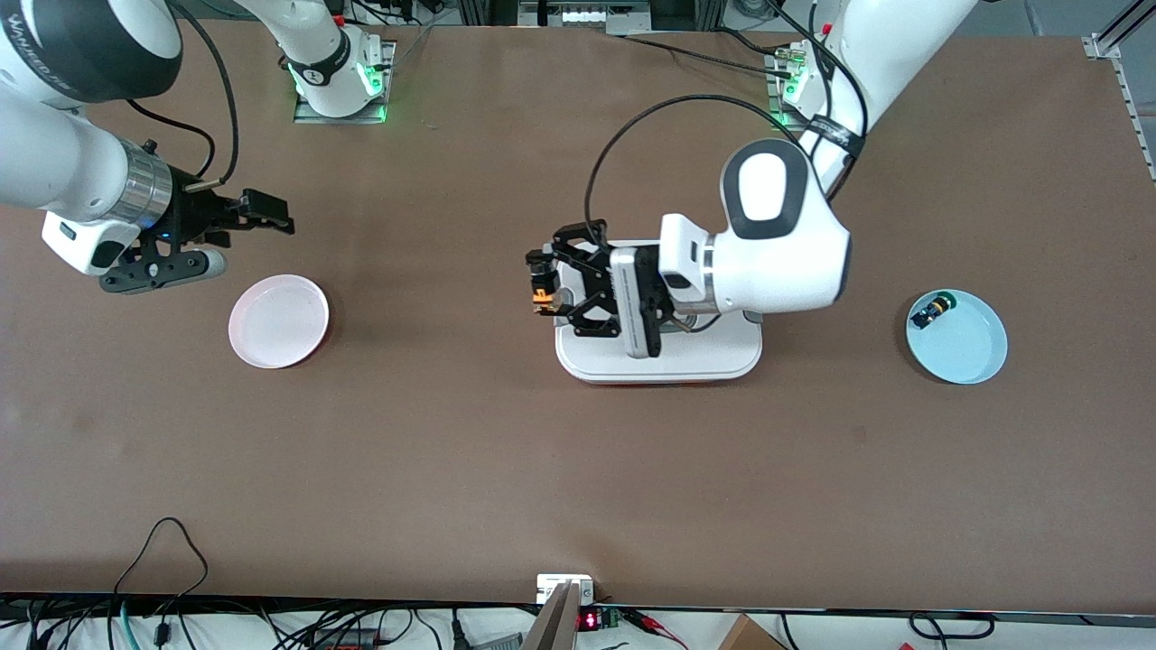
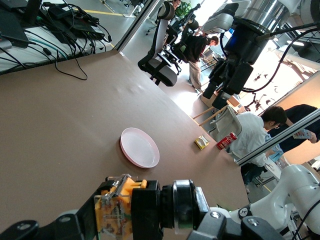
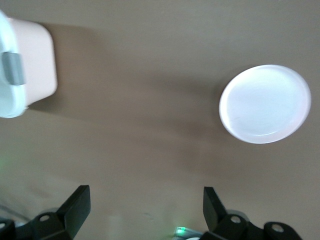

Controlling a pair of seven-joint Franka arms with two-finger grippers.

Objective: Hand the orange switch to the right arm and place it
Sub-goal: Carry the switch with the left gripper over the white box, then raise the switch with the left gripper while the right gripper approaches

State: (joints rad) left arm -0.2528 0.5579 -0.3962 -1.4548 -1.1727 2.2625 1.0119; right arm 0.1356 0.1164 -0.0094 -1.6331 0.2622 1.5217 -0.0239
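You are looking at two switches, the orange switch [image 1: 542, 295] and a green-capped switch [image 1: 932, 311]; two plates, pink [image 1: 278, 320] and blue [image 1: 971, 354]; one white box [image 1: 659, 359].

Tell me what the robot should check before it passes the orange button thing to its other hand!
1. Left hand shut on the orange switch, over the white box's edge: ok.
2. Right hand open, ready to take it: ok.
3. Hands close enough to pass: not ok; the right hand is up above the table near the pink plate, apart from the left hand.
4. Pink plate has nothing on it: ok.
5. Other switch with the green-yellow cap lies in the blue plate, out of the way: ok.
6. Enough of the switch sticking out to grab: cannot tell.
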